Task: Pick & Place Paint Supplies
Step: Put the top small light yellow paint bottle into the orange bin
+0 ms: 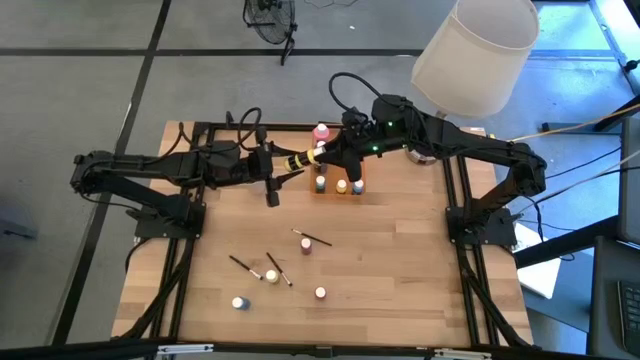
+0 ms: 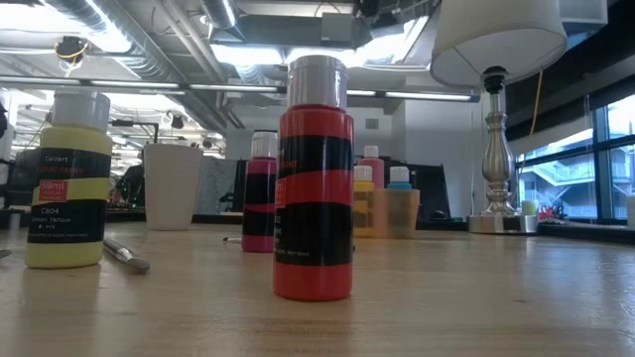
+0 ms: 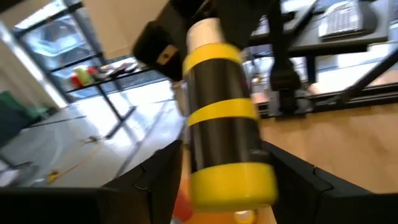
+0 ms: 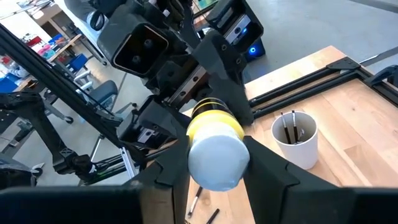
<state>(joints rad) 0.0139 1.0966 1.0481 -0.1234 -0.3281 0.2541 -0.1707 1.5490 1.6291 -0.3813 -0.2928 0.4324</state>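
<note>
A yellow-and-black paint bottle (image 1: pixel 302 158) with a white cap lies level in the air above the table's far middle, between both grippers. My left gripper (image 1: pixel 281 166) is open around its base end and my right gripper (image 1: pixel 324 152) is shut on its cap end. More small bottles (image 1: pixel 340 186) stand in an orange holder just below. Loose bottles (image 1: pixel 306 244) and thin dark brushes (image 1: pixel 279 269) lie on the near half of the table. A white cup (image 4: pixel 294 140) holds brushes. My left gripper has the bottle's yellow base end (image 3: pixel 231 182) between its two open fingers (image 3: pixel 158 180), coming level from the table's left, along the bottle. The bottle is lifted clear and lies about level. My right gripper pinches the white cap (image 4: pixel 217 157) between its two fingers (image 4: pixel 268 175), coming level from the table's right, along the bottle. The cap points at its wrist camera.
A big white-shaded lamp (image 1: pixel 476 50) stands at the far right corner. A pink bottle (image 1: pixel 321 131) stands behind the holder. In the low view a red bottle (image 2: pixel 314 178), a yellow one (image 2: pixel 67 183) and a brush (image 2: pixel 124 255) sit near the table's front edge.
</note>
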